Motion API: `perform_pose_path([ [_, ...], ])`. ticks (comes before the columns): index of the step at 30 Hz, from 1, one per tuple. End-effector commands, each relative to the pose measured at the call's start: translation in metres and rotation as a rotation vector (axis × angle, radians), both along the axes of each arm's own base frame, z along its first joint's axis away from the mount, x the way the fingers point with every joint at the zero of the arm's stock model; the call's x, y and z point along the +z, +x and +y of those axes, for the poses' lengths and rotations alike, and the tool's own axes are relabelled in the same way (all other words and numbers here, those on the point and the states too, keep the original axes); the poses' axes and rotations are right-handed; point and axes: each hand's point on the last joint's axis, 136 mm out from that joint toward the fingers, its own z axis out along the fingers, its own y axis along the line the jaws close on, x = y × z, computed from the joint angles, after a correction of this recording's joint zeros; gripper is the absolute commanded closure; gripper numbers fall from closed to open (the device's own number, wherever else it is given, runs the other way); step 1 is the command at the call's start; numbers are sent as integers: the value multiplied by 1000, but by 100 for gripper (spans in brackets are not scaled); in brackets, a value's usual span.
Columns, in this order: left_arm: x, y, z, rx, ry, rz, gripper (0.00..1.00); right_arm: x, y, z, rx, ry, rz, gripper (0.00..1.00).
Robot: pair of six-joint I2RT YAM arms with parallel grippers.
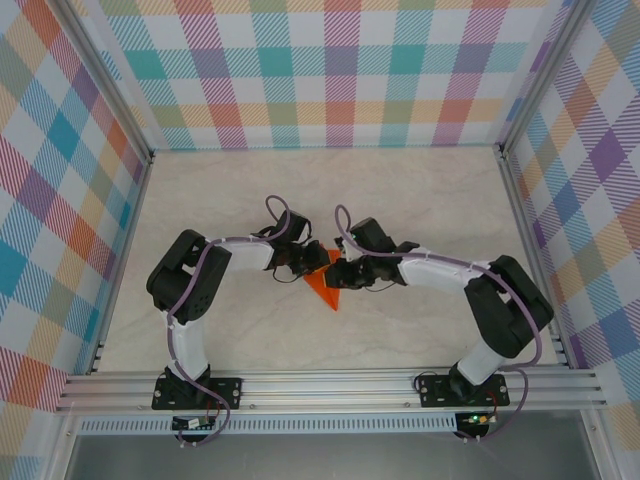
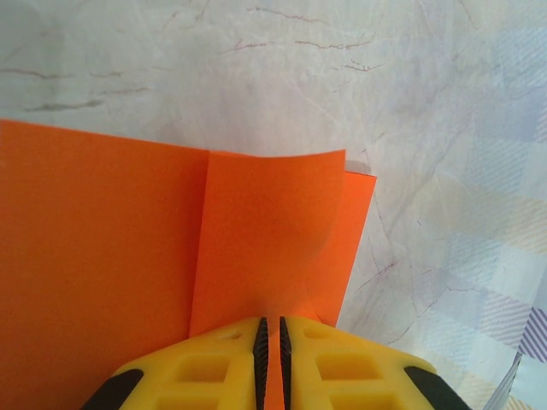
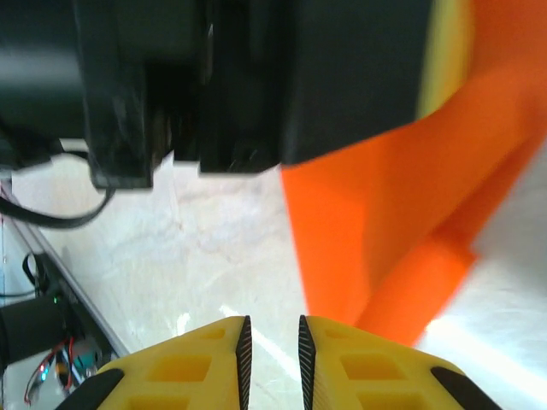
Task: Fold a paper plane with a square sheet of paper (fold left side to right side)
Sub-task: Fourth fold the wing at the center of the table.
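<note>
Left fingers [image 2: 205,371] pinched on orange paper [image 2: 102,256]; right fingers [image 3: 367,367] slightly apart, empty. Pale marbled tabletop [image 1: 400,190], plaid walls [image 1: 300,70] on three sides.

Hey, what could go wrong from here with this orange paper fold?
One: the left fingers pinch the square sheet of paper by a curled flap whose edge sits off the layer beneath, so the crease may land crooked. Two: the right fingers, slightly apart and holding nothing, sit close beside the raised sheet; a bump could shift it.
</note>
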Motion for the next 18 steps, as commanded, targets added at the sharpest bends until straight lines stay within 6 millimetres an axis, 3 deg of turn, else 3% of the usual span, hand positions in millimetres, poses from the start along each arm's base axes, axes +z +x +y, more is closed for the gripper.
perform_pose_path([
  [1,-32,-26,16,5,100,93,84,-4,-11,19,45,14,31,76],
  [8,-31,-26,16,3,99,91,84,-31,-10,11,19,-94,50,76],
  [18,-31,-26,16,2,99,89,84,-40,-13,2,12,-139,50,76],
])
